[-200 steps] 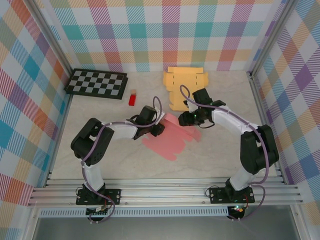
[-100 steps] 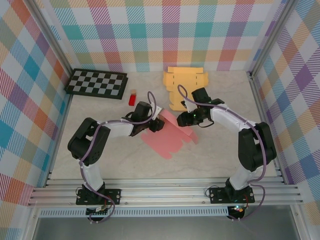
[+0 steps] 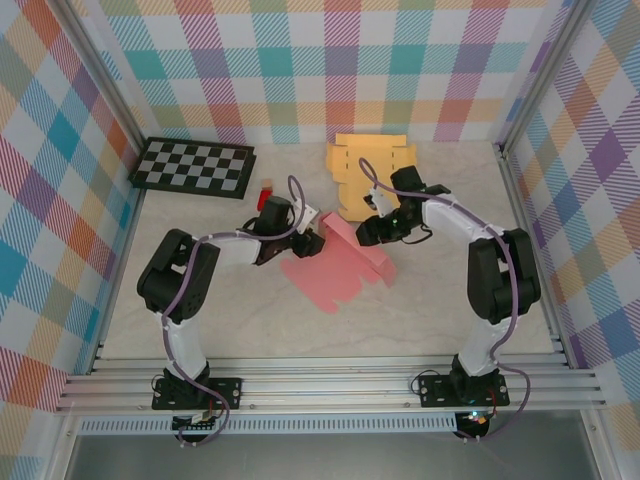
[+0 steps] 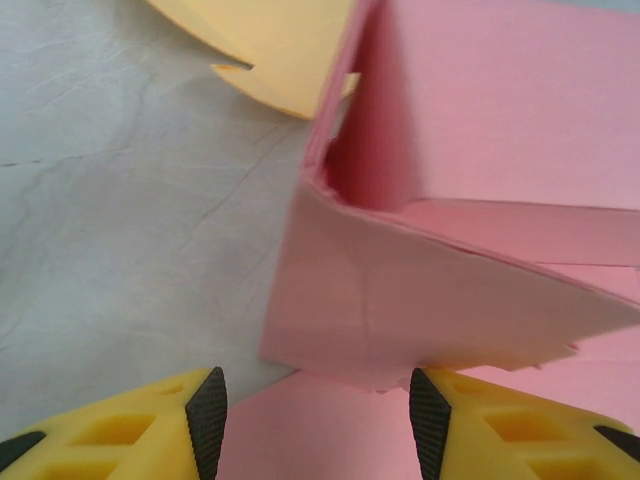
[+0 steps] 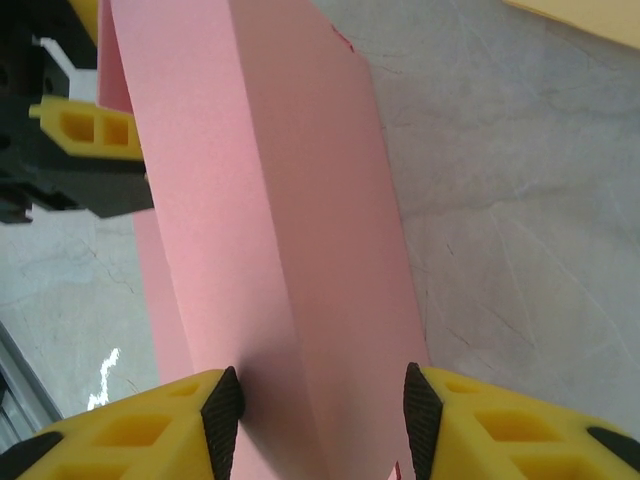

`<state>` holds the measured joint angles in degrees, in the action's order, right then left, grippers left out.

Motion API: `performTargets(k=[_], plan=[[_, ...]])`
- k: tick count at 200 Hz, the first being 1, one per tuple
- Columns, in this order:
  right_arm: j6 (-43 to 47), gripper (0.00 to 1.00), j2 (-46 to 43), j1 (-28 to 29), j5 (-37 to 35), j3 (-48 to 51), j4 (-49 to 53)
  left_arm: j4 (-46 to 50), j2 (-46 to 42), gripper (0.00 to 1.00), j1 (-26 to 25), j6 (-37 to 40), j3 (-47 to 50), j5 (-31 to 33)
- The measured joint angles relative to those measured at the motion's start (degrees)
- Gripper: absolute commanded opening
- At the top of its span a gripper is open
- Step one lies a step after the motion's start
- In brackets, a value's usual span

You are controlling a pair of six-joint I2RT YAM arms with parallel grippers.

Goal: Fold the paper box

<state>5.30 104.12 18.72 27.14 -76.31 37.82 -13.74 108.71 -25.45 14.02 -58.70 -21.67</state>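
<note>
The pink paper box (image 3: pixel 335 285) is laid in the middle of the table (image 3: pixel 230 320), just beside the yellow paper (image 3: pixel 360 160). One side wall is being stood up, it seems. The left gripper (image 4: pixel 318 425) is held apart short of a pink flap, not pinched on it. The right gripper (image 5: pixel 320 415) is spread apart too, with the raised wall between its fingers (image 5: pixel 222 405). Next, the wall should be pressed along its crease.

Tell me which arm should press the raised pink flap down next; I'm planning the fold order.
Right, probably. The right hand is open astride the upright pink flap, while the left hand sits open, short of the folded corner.
</note>
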Motion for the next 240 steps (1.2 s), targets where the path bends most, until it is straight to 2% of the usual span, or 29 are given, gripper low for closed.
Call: performTargets(k=[64,105,119,134,146,240], plan=[[4.72,0.48,0.87,-0.50,3.19,-0.11,1.20,-0.20,0.98,0.54,0.96,2.75,-2.14,-3.26],[6.01,0.48,1.29,-0.74,4.33,-0.22,1.53,0.11,1.53,0.56,0.96,4.94,-3.17,-3.21],[6.38,0.48,1.29,-0.76,4.81,-0.22,1.81,0.26,1.88,0.58,0.96,5.73,-3.78,-3.13],[7.19,0.48,1.36,-0.79,5.09,-0.39,2.54,-0.09,2.54,0.67,0.96,7.08,-4.55,-3.10],[7.78,0.48,1.86,-0.81,5.09,-1.33,3.63,-0.66,2.78,0.70,0.96,8.04,-4.57,-3.06],[12.41,0.46,4.61,-2.99,4.98,-5.97,8.48,-5.14,2.93,0.73,0.96,8.74,-2.47,-0.81]])
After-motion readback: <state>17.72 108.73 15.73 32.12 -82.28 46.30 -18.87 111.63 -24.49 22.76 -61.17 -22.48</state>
